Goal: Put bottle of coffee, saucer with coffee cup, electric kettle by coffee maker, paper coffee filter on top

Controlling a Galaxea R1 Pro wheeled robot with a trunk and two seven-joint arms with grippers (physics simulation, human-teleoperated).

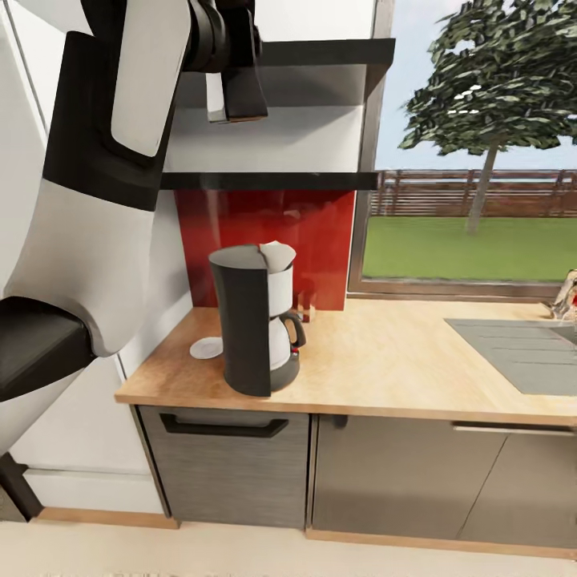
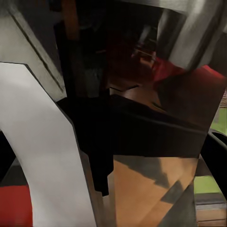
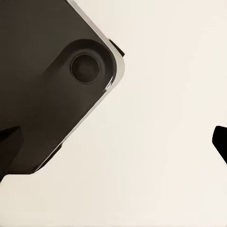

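The black and white coffee maker stands on the wooden countertop by the left wall. A white paper filter lies on its top. A white saucer rests on the counter just left of it. A small brown item stands behind it against the red backsplash; I cannot tell what it is. My left gripper is raised between the two dark shelves, with a pale, brown-edged shape at its fingers. In the left wrist view a dark glassy surface sits very close. My right gripper is open over the floor.
A grey sink is set into the counter at the right, under a window. A white cabinet borders the counter on the left. Grey drawers sit below. My dark base shows under the right gripper.
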